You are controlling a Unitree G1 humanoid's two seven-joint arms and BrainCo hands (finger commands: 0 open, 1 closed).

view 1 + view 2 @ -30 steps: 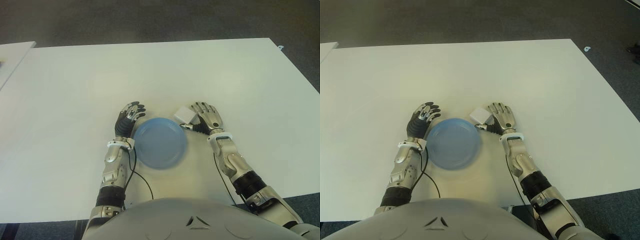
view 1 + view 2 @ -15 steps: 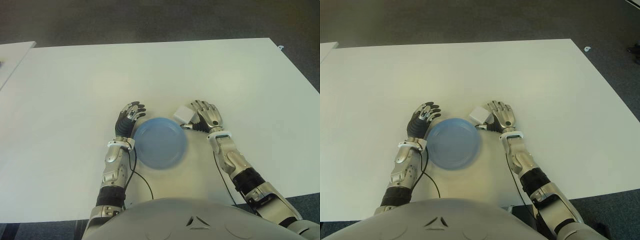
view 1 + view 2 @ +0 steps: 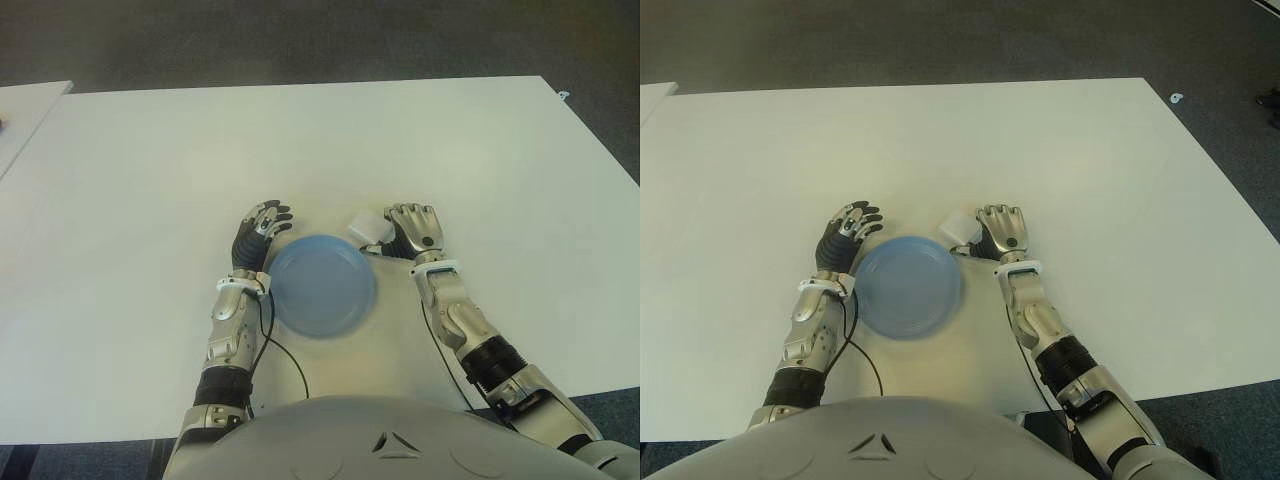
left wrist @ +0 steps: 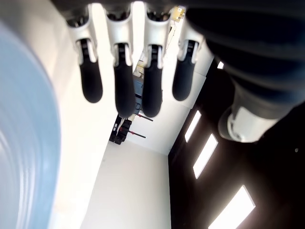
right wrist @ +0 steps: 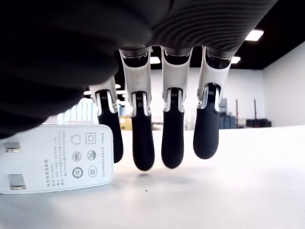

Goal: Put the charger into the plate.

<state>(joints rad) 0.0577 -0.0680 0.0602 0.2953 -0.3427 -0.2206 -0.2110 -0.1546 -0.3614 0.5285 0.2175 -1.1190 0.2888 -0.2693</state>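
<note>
Right hand (image 3: 413, 230) hovers beside charger (image 3: 367, 228), fingers curling, gripping nothing. Best to pinch its flat sides, lift clear over plate (image 3: 322, 285) rim. Left hand (image 3: 257, 234) loose.

head stereo: down on table (image 3: 150, 150), shared | wrist cams: close behind own fingers (image 5: 171, 143)

A large white table (image 3: 330, 150) fills most of the view, and around it there is a dark grey floor (image 3: 300, 45). At the left edge, right next to the big table, the corner of a second white table (image 3: 25, 115) shows. A thin black cable (image 3: 285, 360) lies on the big table near its front edge, and a small white object (image 3: 1175, 98) lies on the floor beside the far right corner.
</note>
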